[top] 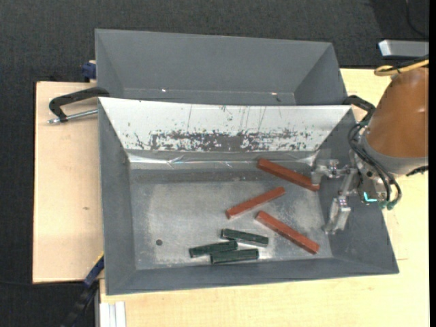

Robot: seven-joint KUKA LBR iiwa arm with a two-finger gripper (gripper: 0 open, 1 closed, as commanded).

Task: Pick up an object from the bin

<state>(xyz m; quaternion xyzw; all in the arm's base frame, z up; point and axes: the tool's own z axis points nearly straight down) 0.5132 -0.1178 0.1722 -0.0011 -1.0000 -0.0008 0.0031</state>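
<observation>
Desk: Gripper (335, 218) position, please?

Field: Down inside grey metal bin (116, 203), at 3 o'clock, close by right wall. Orange wrist cover (403, 114) above rim.

Desk: Open or closed?

Field: Cannot tell from this angle.

Desk: Nearest items?

Field: Flat red rectangular bar (287, 232) at 4 o'clock, lying slantwise on bin floor, right end just beside gripper tip. Touching or apart, impossible to say. Second red bar (286, 174) of same shape at 2 o'clock, near back wall, right end close to gripper's upper body. Third red bar (255, 202) about centre, slanted.

Desk: Anything else on floor?

Field: Three dark green rectangular bars (235, 255) clustered at 6 o'clock, well apart from gripper.
</observation>
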